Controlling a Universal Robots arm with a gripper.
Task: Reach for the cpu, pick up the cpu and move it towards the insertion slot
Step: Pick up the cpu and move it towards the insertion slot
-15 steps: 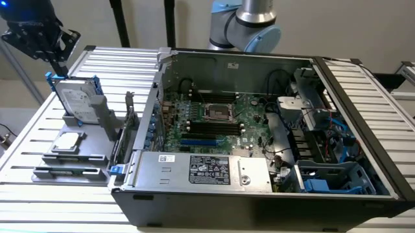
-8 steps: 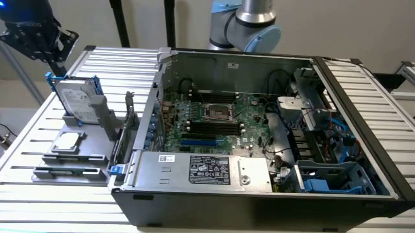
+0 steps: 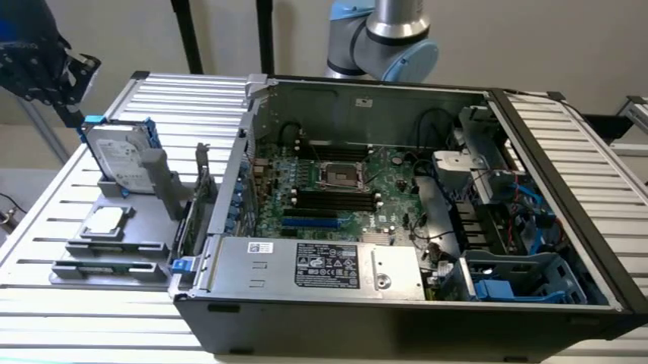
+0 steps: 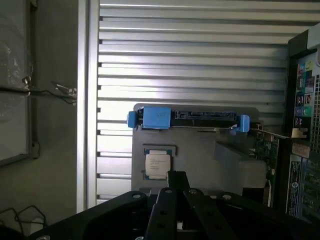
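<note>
The cpu (image 3: 106, 221) is a small silver square chip with a pale rim. It lies flat in a grey holder (image 3: 111, 246) on the slatted table, at the exterior view's left. The wrist view looks down on the cpu (image 4: 156, 164) from well above. My gripper (image 4: 176, 177) is shut with nothing in it, its dark fingers meeting at a tip. In the exterior view the gripper (image 3: 61, 91) hangs high beyond the table's far left corner, apart from the cpu. The insertion slot (image 3: 338, 174), metal-framed with a dark centre, sits on the motherboard inside the open computer case.
A silver hard drive with blue rails (image 3: 117, 155) stands upright just behind the cpu, also seen as the hard drive (image 4: 187, 119). The open computer case (image 3: 405, 303) takes up the middle and right, with black memory slots (image 3: 335, 199) below the socket. The arm's elbow (image 3: 390, 38) rises behind the case.
</note>
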